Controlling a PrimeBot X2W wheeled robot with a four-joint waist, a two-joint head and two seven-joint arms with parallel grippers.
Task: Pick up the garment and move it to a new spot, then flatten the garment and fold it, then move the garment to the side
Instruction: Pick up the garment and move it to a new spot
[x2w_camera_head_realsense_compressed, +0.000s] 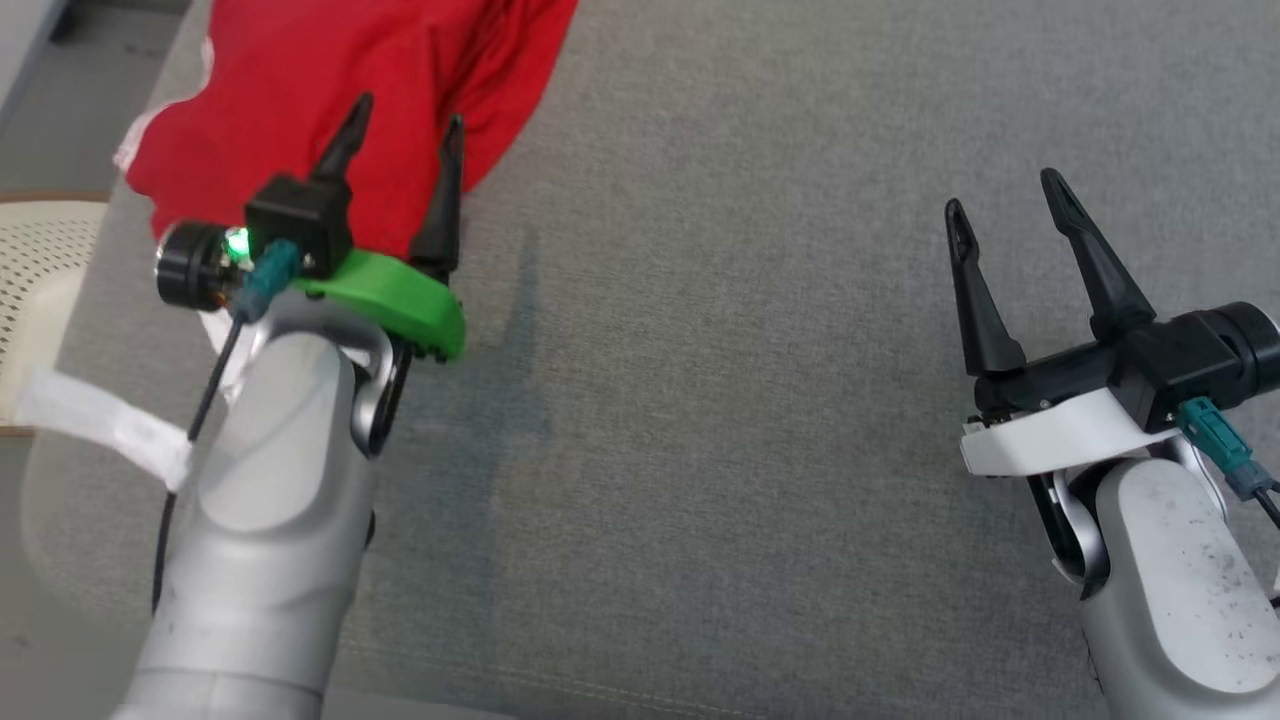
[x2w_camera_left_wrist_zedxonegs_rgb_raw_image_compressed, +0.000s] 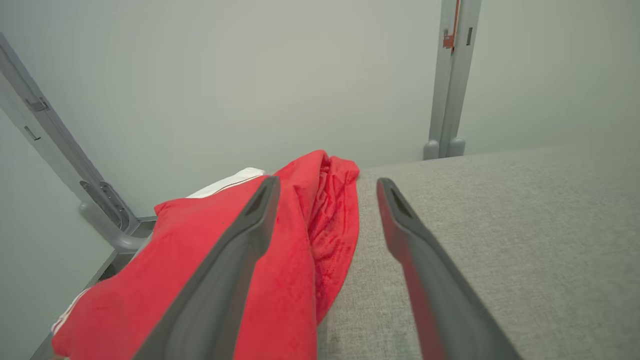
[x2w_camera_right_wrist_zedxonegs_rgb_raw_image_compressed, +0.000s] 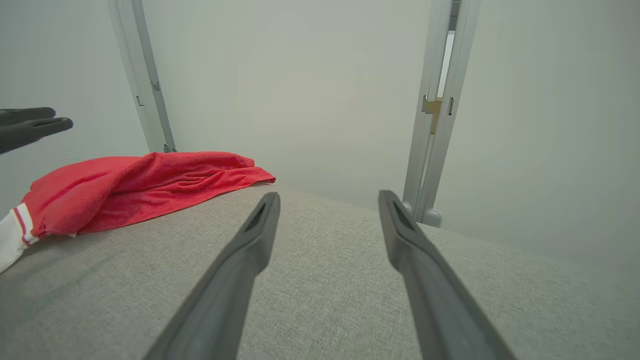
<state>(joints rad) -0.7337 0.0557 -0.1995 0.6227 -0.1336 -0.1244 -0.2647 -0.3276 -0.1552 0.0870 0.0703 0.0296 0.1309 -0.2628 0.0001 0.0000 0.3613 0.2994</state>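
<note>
A red garment (x2w_camera_head_realsense_compressed: 320, 90) with white trim lies bunched at the far left of a grey fabric surface (x2w_camera_head_realsense_compressed: 750, 350), reaching its left edge. My left gripper (x2w_camera_head_realsense_compressed: 405, 115) hovers open over the garment's near right edge, nothing between its fingers. In the left wrist view the garment (x2w_camera_left_wrist_zedxonegs_rgb_raw_image_compressed: 300, 240) runs under the left finger, while the right finger is over bare fabric. My right gripper (x2w_camera_head_realsense_compressed: 1005, 200) stands open over bare fabric at the right, well away from the garment. The right wrist view has the garment (x2w_camera_right_wrist_zedxonegs_rgb_raw_image_compressed: 125, 185) at its left and the left gripper's fingertips (x2w_camera_right_wrist_zedxonegs_rgb_raw_image_compressed: 35, 125) above it.
A perforated cream chair seat (x2w_camera_head_realsense_compressed: 40, 260) sits beyond the surface's left edge. Grey upright frame posts (x2w_camera_right_wrist_zedxonegs_rgb_raw_image_compressed: 435, 115) stand against a pale wall behind the surface. Bare fabric spreads between the two arms and to the right.
</note>
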